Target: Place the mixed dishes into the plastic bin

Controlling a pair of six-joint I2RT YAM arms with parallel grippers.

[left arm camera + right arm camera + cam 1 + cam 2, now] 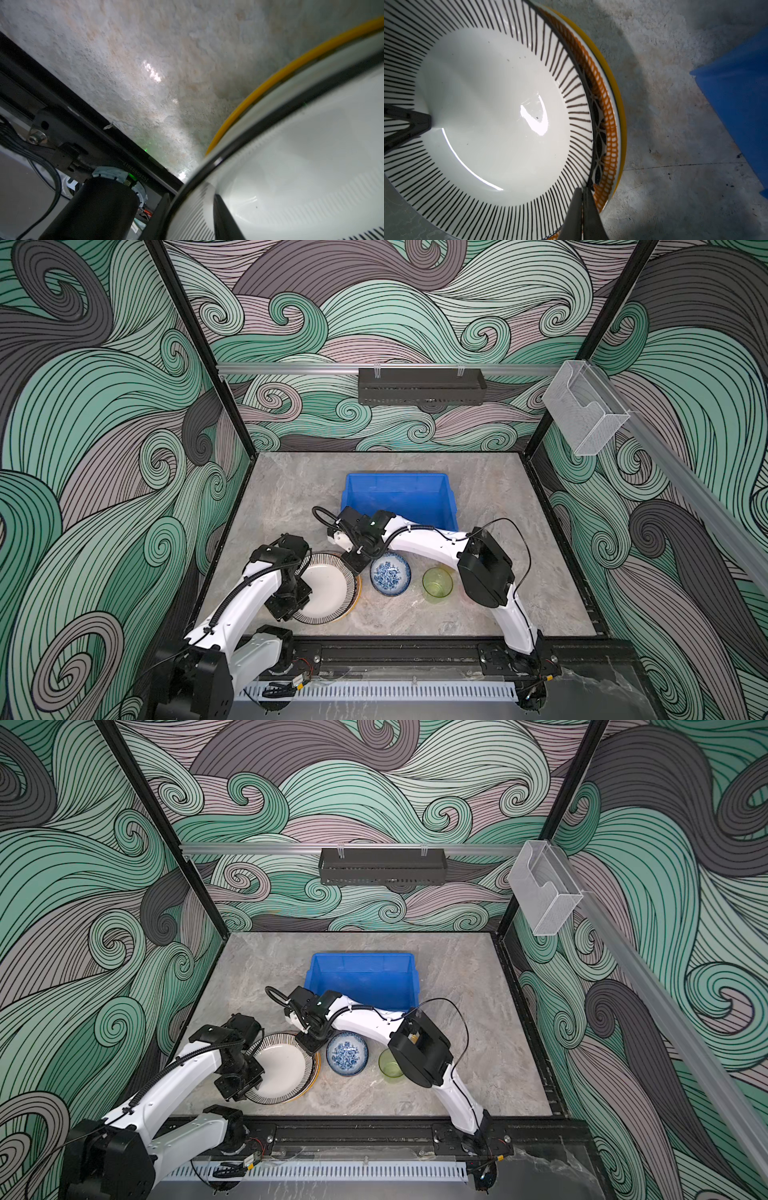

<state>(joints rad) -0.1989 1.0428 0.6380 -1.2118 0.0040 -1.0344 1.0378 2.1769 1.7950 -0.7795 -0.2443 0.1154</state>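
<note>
A striped-rim plate tops a stack at the front left of the table. Under it show a star-patterned plate and a plate with an orange lattice and yellow edge. My left gripper straddles the striped plate's near-left rim, one finger inside, one outside. My right gripper is shut on its far-right rim. A blue-floral bowl and a green cup stand to the right. The blue plastic bin sits behind, with nothing seen in it.
A long black perforated tray hangs on the back wall. A clear holder is fixed on the right wall. A black frame rail runs along the table's front edge, close to the plate stack. The right arm's elbow hangs beside the green cup.
</note>
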